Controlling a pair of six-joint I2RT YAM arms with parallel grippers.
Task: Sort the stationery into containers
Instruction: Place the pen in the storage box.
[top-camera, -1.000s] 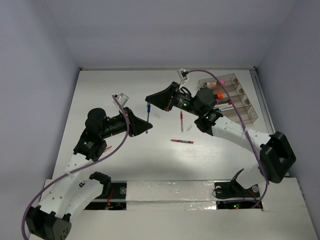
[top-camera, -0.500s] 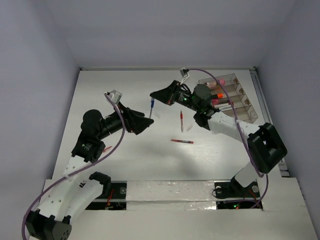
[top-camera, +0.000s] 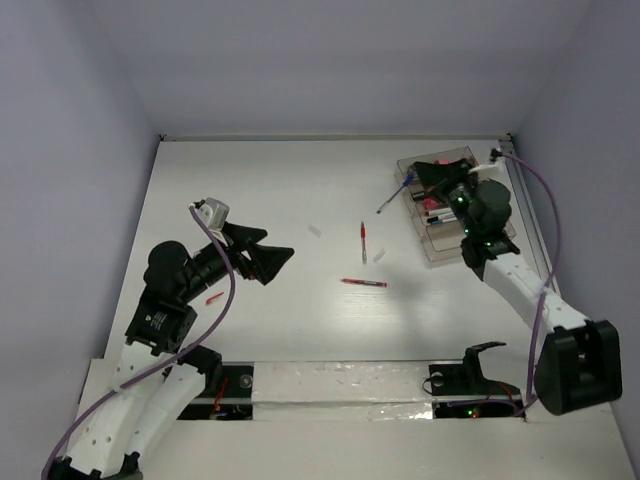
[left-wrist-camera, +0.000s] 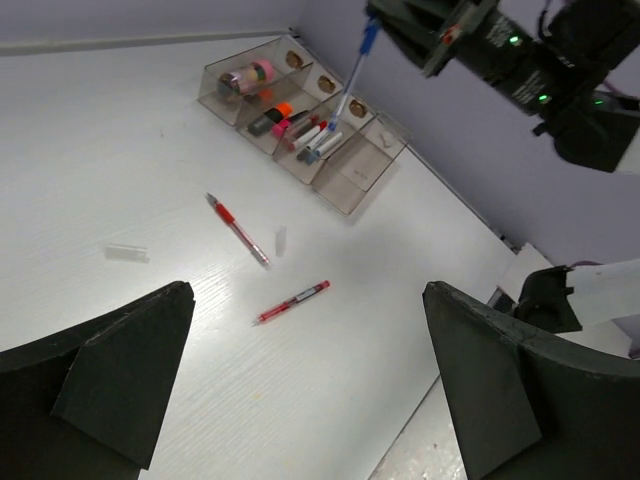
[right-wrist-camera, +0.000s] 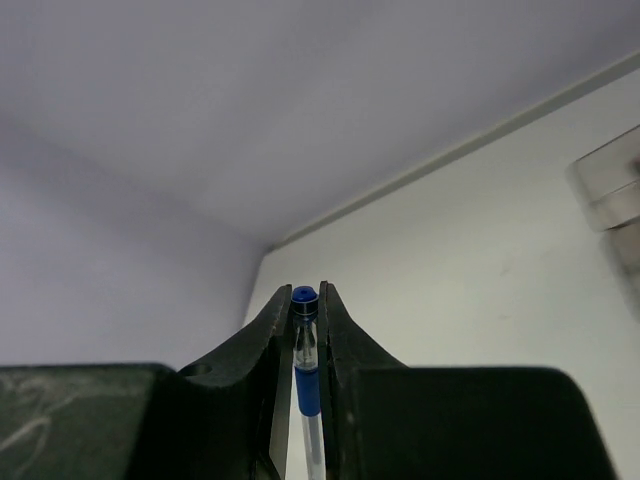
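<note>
The right end effector (right-wrist-camera: 307, 300) pinches the blue pen (top-camera: 393, 197) by its top, tilted beside the organiser (left-wrist-camera: 345, 190), probably to drop it among the pens. The left end effector (top-camera: 272, 262) gapes wide and empty. Two red pens (top-camera: 363, 283) lie on the bench (top-camera: 250, 180).

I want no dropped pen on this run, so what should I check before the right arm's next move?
1. Grip: the right hand is shut on the blue pen at its blue end: ok.
2. Pen above the organiser: cannot tell; from above it shows tilted, beside the left wall.
3. Room beside the sorted pens: ok, space shows in the empty compartment next to them.
4. Left hand out of the way: ok; open, empty, far to the left.
5. Everything sorted: not ok; two red pens and two white pieces lie loose outside it.
</note>
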